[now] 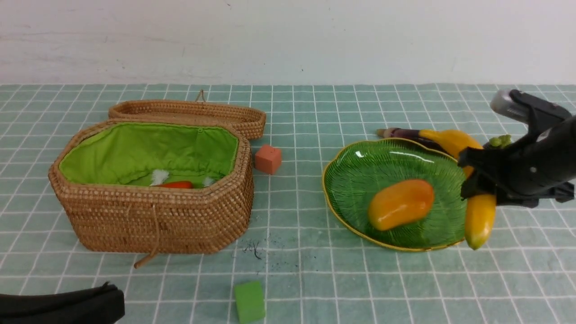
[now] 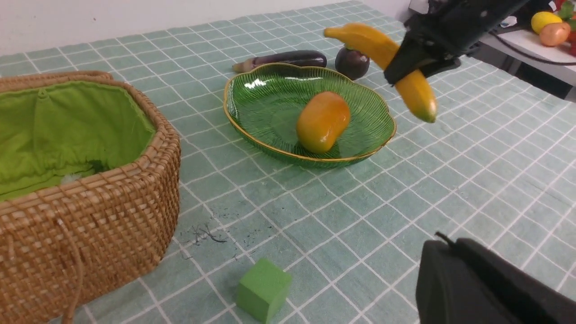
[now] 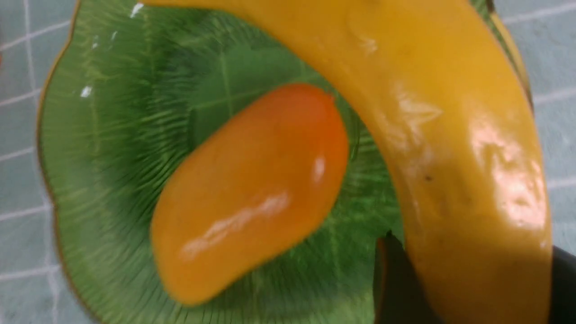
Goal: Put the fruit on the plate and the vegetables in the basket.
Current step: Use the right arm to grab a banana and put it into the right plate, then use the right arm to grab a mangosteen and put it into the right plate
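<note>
— Basket (image 1: 153, 220) first: it sits on the worktop (image 1: 306, 270), well off to the left of the right jaws, lid back, with a carrot (image 1: 177, 184) inside. Nothing for it just now.

— And the plate (image 1: 373, 166)?

— Directly under and beside those jaws. It looks like glass, so I'd say fragile; anything going in wants lowering, not dropping.

— The banana (image 1: 479, 216)?

— Clamped in the right jaws about mid-length, hanging over the plate's rim with its near tip pointing down. It's glossy, so I'd guess stiff, light and slippery. The middle of the curve seems the sensible hold.

— The mango (image 1: 400, 203)?

— Lying in the plate, below and left of the jaws. Rounded and shiny, so a nudge might roll it.

— Anything else?

— An eggplant (image 2: 288, 58) and a mangosteen (image 2: 352, 63) lie beyond the jaws, just outside the far rim. The left jaws sit high and well apart; I can't tell whether they're parted.
</note>
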Motion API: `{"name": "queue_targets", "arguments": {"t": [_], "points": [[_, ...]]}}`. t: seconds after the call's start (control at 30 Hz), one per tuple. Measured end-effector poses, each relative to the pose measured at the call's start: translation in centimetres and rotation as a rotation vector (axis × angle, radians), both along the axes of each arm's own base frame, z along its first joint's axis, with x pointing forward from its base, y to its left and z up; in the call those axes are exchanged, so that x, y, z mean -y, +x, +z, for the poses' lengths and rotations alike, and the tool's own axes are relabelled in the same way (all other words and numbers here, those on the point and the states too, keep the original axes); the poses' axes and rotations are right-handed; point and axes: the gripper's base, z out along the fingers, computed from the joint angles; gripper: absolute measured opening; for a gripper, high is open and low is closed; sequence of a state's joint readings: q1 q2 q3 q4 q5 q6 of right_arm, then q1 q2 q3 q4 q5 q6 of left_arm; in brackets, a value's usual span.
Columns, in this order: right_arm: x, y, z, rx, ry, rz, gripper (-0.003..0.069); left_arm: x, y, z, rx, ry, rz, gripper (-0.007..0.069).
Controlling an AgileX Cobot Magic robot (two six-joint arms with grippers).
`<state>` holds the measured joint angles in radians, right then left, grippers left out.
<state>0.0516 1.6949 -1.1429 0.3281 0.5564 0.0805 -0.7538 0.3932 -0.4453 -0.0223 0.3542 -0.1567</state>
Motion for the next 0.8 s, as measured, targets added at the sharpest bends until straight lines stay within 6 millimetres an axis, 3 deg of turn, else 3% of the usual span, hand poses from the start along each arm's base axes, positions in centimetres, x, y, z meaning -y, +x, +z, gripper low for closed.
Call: {"name": "queue_targets", "arguments": {"t": [0.13,0.27,0.37,0.47,0.5,0.67,0.77,0.8], "points": [[0.0,2.1,-2.2,-0.026,-0.009,-0.005,0.0345,0.0,0.0,0.0,-0.001,-0.003,0.000,-0.0013],[-0.2,3.5,-2.7,-0.030,0.009,-0.014,0.0465,0.0,0.0,0.0,-0.001,-0.004,0.000,-0.0013],[-0.3,4.1,-1.6,-0.002,0.002,0.008,0.0544,0.0,0.0,0.1,0.005,-0.009,0.000,-0.0013],[0.1,4.8,0.4,0.003,-0.044,0.064,0.0576,0.0,0.0,0.1,0.011,-0.009,0.001,-0.0013],[0.1,4.8,0.3,-0.004,-0.044,0.066,0.0577,0.0,0.0,0.1,0.013,-0.009,0.001,-0.0013],[3.2,6.7,4.8,0.051,-0.296,0.197,0.0526,0.0,0.1,0.3,0.031,-0.024,0.001,-0.0013],[4.9,7.7,5.5,0.049,-0.365,0.238,0.0493,0.1,0.1,0.4,0.029,-0.039,0.000,-0.0013],[6.6,8.9,5.7,0.043,-0.366,0.237,0.0479,0.1,0.1,0.4,0.023,-0.046,-0.001,-0.0013]]}}
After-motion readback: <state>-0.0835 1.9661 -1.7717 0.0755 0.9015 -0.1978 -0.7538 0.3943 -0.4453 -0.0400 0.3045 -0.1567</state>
